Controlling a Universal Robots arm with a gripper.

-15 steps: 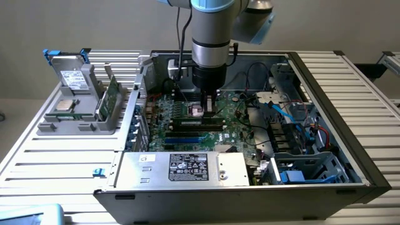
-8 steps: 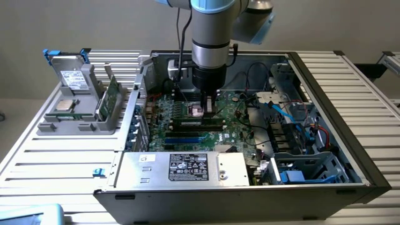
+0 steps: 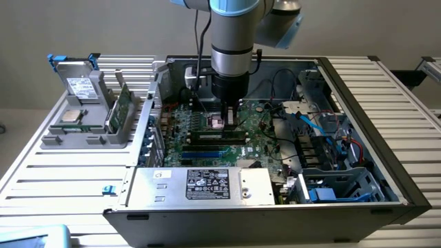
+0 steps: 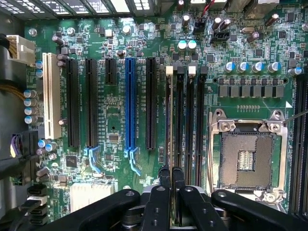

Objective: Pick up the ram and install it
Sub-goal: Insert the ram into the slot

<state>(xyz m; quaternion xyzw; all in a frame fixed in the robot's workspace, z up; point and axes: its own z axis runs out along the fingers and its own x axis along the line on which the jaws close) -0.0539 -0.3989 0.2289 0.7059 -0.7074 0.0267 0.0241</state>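
The ram (image 3: 218, 136) is a long dark-chipped stick standing on edge in one of the motherboard's black slots, inside the open computer case (image 3: 358, 103). In the wrist view its thin top edge (image 4: 169, 120) runs along the slot with a white clip and passes between my fingers. My gripper (image 3: 231, 120) comes straight down over the part of the stick nearer the exterior view's right. The black fingers (image 4: 165, 175) are drawn close together around the stick's edge, so my gripper (image 4: 171, 173) is shut on it. The arm hides the part of the stick under the gripper.
Beside the slots lies the open processor socket (image 4: 248, 159), and on their other side blue and black expansion slots (image 4: 130, 106). A grey holder (image 3: 79, 129) outside the case carries a boxy drive (image 3: 82, 88), a silver chip (image 3: 71, 114) and an upright green board (image 3: 123, 108). The power supply (image 3: 200, 186) fills the left part of the case's near side.
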